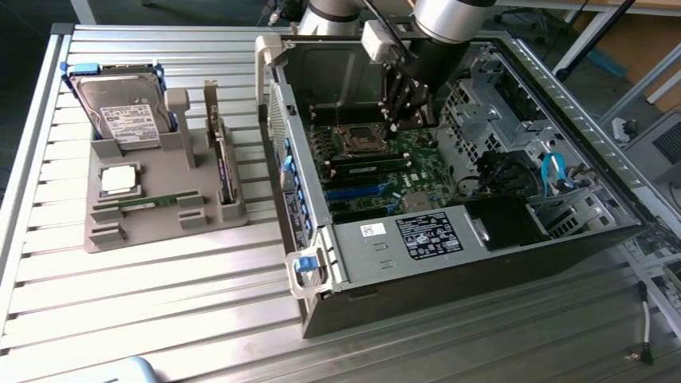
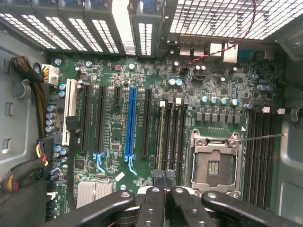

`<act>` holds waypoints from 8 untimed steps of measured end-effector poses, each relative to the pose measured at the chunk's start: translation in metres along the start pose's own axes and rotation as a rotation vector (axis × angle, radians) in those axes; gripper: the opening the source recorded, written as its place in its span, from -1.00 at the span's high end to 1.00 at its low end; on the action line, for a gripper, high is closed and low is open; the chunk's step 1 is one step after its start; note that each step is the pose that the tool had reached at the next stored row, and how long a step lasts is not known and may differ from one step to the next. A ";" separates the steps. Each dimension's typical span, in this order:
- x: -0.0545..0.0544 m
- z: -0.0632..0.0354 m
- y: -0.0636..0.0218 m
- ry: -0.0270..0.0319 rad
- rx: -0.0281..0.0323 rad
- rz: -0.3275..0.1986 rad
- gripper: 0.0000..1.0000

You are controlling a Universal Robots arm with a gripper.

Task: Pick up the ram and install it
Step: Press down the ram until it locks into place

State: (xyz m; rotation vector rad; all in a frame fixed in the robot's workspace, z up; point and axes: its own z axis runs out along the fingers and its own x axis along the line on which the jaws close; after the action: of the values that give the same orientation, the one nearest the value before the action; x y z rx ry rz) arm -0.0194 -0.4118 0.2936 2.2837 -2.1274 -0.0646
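Note:
A thin green ram stick (image 1: 149, 201) stands on its long edge in the grey holder (image 1: 159, 231), at the exterior view's left, far from the arm. My gripper (image 1: 399, 124) hangs inside the open computer case (image 1: 447, 263), low over the motherboard. Its black fingers are shut together with nothing visible between them. In the wrist view the gripper (image 2: 164, 178) sits over one end of the black memory slots (image 2: 173, 137), right beside the empty processor socket (image 2: 214, 163). The slot farthest from the socket looks green (image 2: 160, 135) along its length, like a seated stick.
The holder also carries a hard drive (image 1: 123, 112), a square silver processor chip (image 1: 120, 179) and a dark expansion card (image 1: 222, 163) standing on edge. Inside the case, cable bundles (image 2: 28, 80) and a blue slot (image 2: 131, 123) lie beside the memory slots. More slots (image 2: 262, 151) flank the socket's other side.

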 end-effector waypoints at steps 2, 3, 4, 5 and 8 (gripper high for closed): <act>0.000 0.0001 -0.0003 0.0008 0.0085 -0.002 0.80; 0.000 0.0001 -0.0004 0.0011 0.0115 -0.003 0.80; 0.000 0.0001 -0.0005 0.0012 0.0129 -0.004 0.80; 0.000 0.0001 -0.0005 0.0012 0.0129 -0.005 0.80; 0.000 0.0001 -0.0005 0.0012 0.0129 -0.003 0.80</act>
State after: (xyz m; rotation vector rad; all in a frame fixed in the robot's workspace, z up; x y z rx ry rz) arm -0.0189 -0.4118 0.2935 2.2936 -2.1299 -0.0497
